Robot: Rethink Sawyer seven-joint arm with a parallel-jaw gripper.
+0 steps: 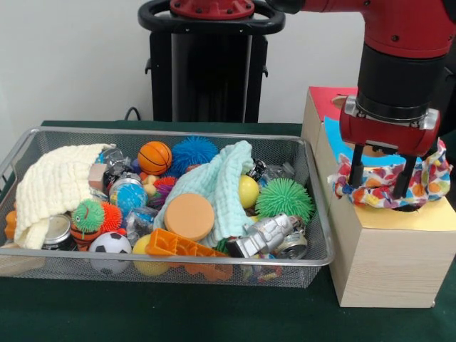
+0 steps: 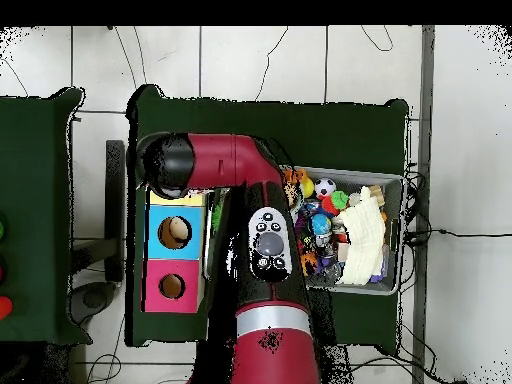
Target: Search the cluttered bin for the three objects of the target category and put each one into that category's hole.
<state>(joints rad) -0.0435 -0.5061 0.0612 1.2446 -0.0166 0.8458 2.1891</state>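
Gripper (image 1: 382, 187) fingers stand apart, straddling a floppy white cloth piece printed with multicolour dots (image 1: 427, 179), which lies draped over the yellow top of the pale wooden box (image 1: 388, 256) at the front view's 3 o'clock side. Both dark fingers (image 1: 356, 176) reach down into the cloth's folds, though whether they press it cannot be told. Only a dark sliver of the hole is visible in the yellow top; the cloth and the gripper cover the rest. Behind the yellow section, toward 12 o'clock, a blue strip and then a red top show on the same row of boxes. In the overhead view the red arm (image 2: 262, 300) hides the yellow section, leaving the blue-topped hole (image 2: 174, 232) and the red-topped hole (image 2: 171, 287) in sight.

At the front view's 9 o'clock side the wire mesh bin (image 1: 313, 258) sits on the green tabletop (image 1: 178, 313), just beside the box. It is crowded: a cream cloth (image 1: 53, 189) at its 9 o'clock end, a pale mint cloth (image 1: 224, 187) near the middle, an orange foam disc (image 1: 189, 216), a small basketball (image 1: 154, 157), a blue spiky ball (image 1: 194, 153), a green spiky ball (image 1: 284, 199) and a toy football (image 1: 110, 246). No other dotted piece shows in the bin.
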